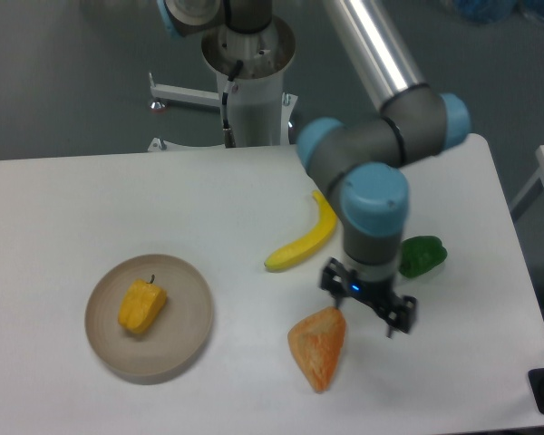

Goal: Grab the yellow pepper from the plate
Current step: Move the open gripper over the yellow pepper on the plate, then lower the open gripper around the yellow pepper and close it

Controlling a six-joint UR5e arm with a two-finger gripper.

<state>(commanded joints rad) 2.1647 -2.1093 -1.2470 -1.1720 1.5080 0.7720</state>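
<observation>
Resting on beige plate (pixel 187 337): yellow pepper (pixel 141 305), stem up. Hovering well apart, above orange wedge (pixel 318 345) beside banana (pixel 303 238): gripper (pixel 369 301), fingers (pixel 398 319) apart, empty.

Matt beige plate (pixel 187 337), glossy yellow pepper (pixel 141 305), smooth white table (pixel 63 216).

Even, soft overhead light; the white table (pixel 91 199) reads bright without glare. Faint shadows sit close under objects toward 6 o'clock. The metal arm tube (pixel 367 45) carries a pale sheen. Slight motion blur on the arm and gripper only
</observation>
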